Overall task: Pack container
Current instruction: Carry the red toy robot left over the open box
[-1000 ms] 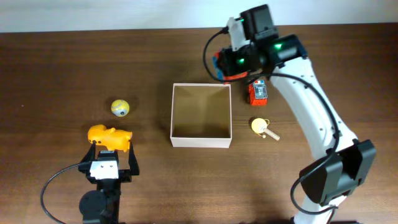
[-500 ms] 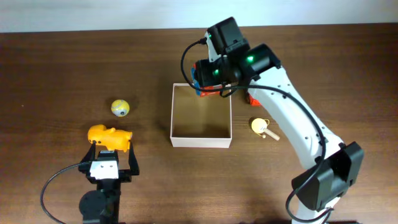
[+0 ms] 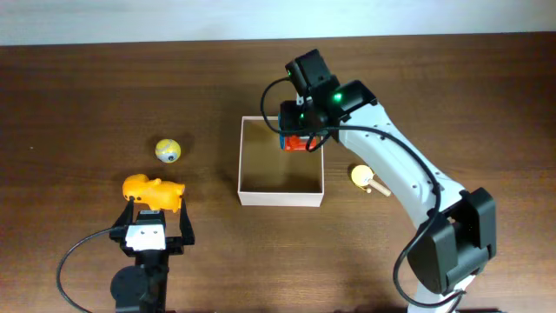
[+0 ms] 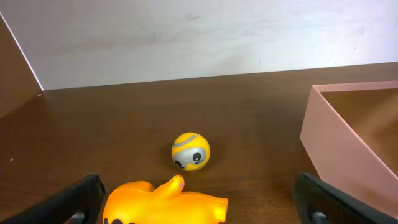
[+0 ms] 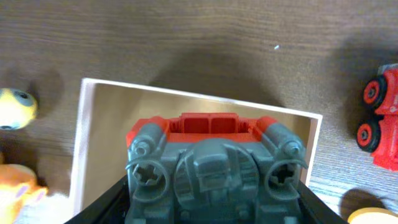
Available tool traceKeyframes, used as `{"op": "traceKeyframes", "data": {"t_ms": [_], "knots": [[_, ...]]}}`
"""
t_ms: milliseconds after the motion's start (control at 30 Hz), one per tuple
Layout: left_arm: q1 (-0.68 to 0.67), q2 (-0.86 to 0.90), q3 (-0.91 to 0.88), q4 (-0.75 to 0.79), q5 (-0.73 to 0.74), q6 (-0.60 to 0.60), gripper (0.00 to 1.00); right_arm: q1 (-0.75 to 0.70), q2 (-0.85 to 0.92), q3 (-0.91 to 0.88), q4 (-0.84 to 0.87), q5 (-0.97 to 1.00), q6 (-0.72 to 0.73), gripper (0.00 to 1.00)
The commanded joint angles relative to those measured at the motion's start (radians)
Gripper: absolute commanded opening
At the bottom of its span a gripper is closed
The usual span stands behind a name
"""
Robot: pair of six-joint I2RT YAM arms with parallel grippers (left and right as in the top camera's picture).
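Note:
The container point(image 3: 247, 193) is a square shallow box with white walls and a tan inside, at the table's middle. My right gripper point(image 3: 297, 139) is shut on a red and grey toy vehicle point(image 5: 211, 158) and holds it over the container's far right part; the container's white rim point(image 5: 186, 97) shows beneath it. My left gripper point(image 3: 157, 216) is open near the front left. An orange toy animal point(image 3: 154, 190) lies just ahead of its fingers, and it also shows in the left wrist view point(image 4: 165, 202). A yellow ball with eyes point(image 3: 168, 150) sits beyond it.
A small yellow piece with a wooden stick point(image 3: 366, 178) lies right of the container. A red wheeled toy point(image 5: 382, 124) sits on the table off the container's far right corner. The container's wall point(image 4: 336, 149) stands to the right of my left gripper.
My right gripper has carried the red and grey toy from the back right of the table leftward and forward to above the container. The left arm has not moved.

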Motion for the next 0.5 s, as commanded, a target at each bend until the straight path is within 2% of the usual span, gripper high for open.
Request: {"op": "traceKeyframes", "data": {"t_ms": [0, 467], "knots": [[0.006, -0.006, -0.004, 0.000, 0.012, 0.009, 0.99, -0.007, 0.003, -0.037, 0.020, 0.034, 0.018, 0.50], [0.006, -0.006, -0.004, 0.000, 0.012, 0.009, 0.99, -0.008, 0.059, -0.107, 0.061, 0.072, 0.017, 0.50]]}}
